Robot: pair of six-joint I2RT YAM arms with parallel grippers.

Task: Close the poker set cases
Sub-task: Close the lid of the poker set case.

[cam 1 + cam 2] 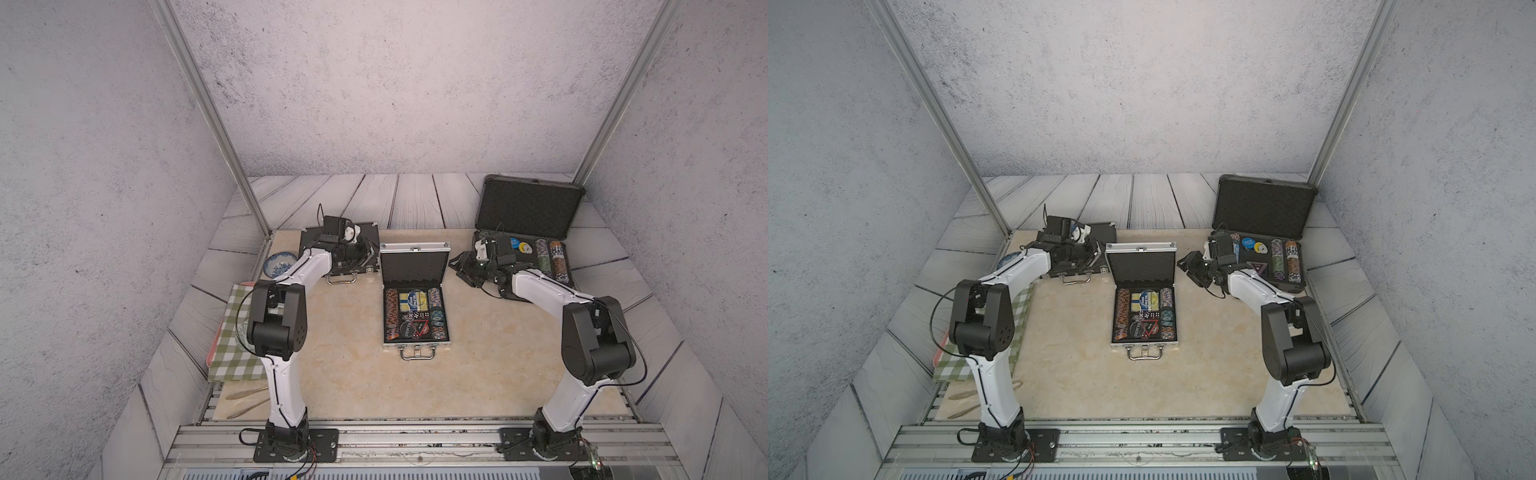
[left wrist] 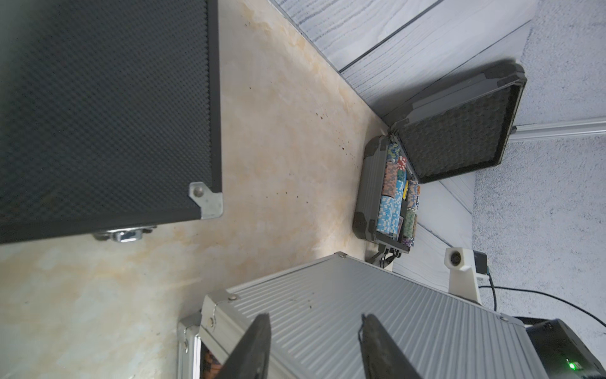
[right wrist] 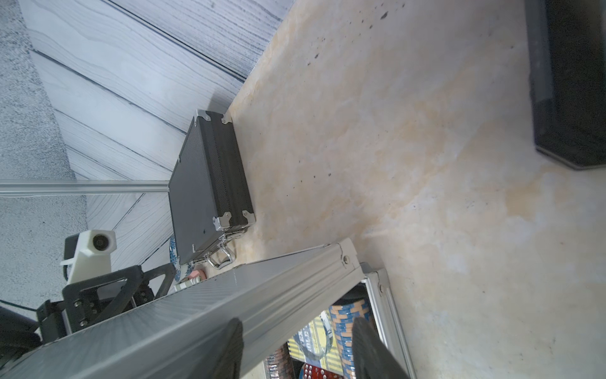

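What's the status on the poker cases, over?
Open: left gripper, right gripper, flanking silver case lid. Shut: black case. Lids up: silver case, dark-grey case. Nothing seen blocking.

The left arm (image 1: 1017, 270) hides most of the black case (image 1: 1104, 233).

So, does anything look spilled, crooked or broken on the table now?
Nothing stands out. The chips sit inside the silver case and the dark-grey case; both lids stand open. The black case lies shut.
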